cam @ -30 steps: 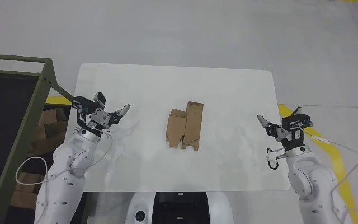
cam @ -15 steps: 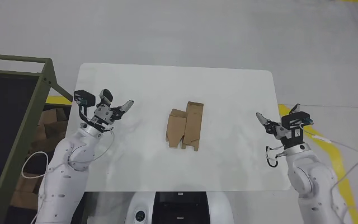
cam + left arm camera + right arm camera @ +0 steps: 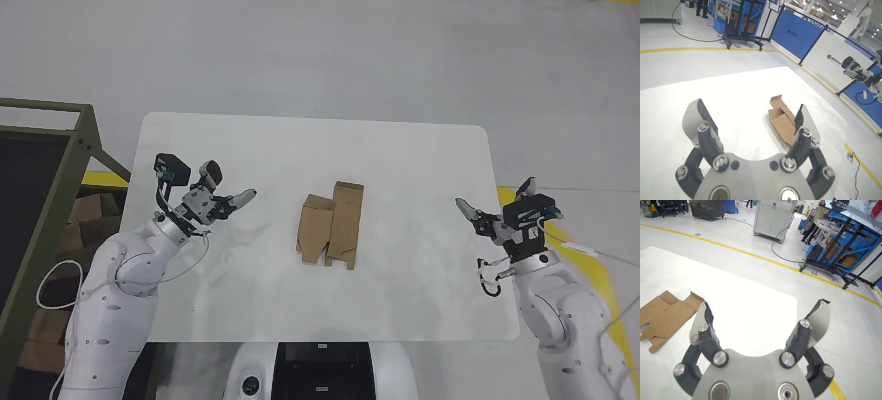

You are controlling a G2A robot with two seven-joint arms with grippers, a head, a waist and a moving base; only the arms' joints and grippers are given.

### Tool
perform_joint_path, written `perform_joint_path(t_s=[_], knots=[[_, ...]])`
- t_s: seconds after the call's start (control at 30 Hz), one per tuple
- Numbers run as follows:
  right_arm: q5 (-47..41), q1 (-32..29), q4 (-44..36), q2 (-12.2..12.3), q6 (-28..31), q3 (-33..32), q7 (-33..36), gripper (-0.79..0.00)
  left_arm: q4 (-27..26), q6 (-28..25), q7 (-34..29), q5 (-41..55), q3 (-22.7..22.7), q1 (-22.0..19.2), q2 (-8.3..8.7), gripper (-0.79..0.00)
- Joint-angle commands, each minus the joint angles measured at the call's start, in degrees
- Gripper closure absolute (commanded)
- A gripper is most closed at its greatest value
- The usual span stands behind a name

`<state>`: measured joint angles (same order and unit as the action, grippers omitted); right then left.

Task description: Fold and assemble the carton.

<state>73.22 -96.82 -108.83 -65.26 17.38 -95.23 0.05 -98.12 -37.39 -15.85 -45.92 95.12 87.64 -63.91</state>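
Carton (image 3: pixel 331 232): we see one, lying flat in the middle of the table (image 3: pixel 300 140). We see two grippers, both wide open and holding nothing: left gripper (image 3: pixel 228 185) left of it, right gripper (image 3: pixel 494 196) far right.

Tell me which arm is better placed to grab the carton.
Left, probably. The left gripper hangs open over the table, nearer the flat carton; the right gripper, also open, sits out at the table edge.
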Motion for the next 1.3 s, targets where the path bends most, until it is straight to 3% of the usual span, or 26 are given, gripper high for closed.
perform_joint_path(t_s=[0.0, 0.23, 0.67, 1.13, 1.27], knots=[[-0.01, 0.0, 0.0, 0.0, 0.01, 0.0, -0.01, -0.785, 0.03, 0.09, 0.0, 0.07, -0.03, -0.02, -0.01, -0.785], [-0.87, 0.08, 0.51, -0.06, 0.03, 0.27, 0.04, -0.785, -0.26, 0.36, 0.04, 0.31, -0.6, -0.01, 0.01, -0.785], [-8.01, 0.81, 2.98, 0.11, 5.83, -1.82, -0.51, -0.785, 2.48, -4.18, -11.81, 12.02, -1.0, -2.53, 1.19, -0.785], [-8.01, 0.81, 2.98, 0.11, 5.83, -1.82, -0.51, -0.785, 1.92, -2.22, -10.71, 9.87, -2.61, -2.36, 1.2, -0.785], [-8.01, 0.81, 2.98, 0.11, 5.83, -1.82, -0.51, -0.785, 1.92, -3.9, -12.55, 12.19, -2.88, -2.14, 1.49, -0.785]])
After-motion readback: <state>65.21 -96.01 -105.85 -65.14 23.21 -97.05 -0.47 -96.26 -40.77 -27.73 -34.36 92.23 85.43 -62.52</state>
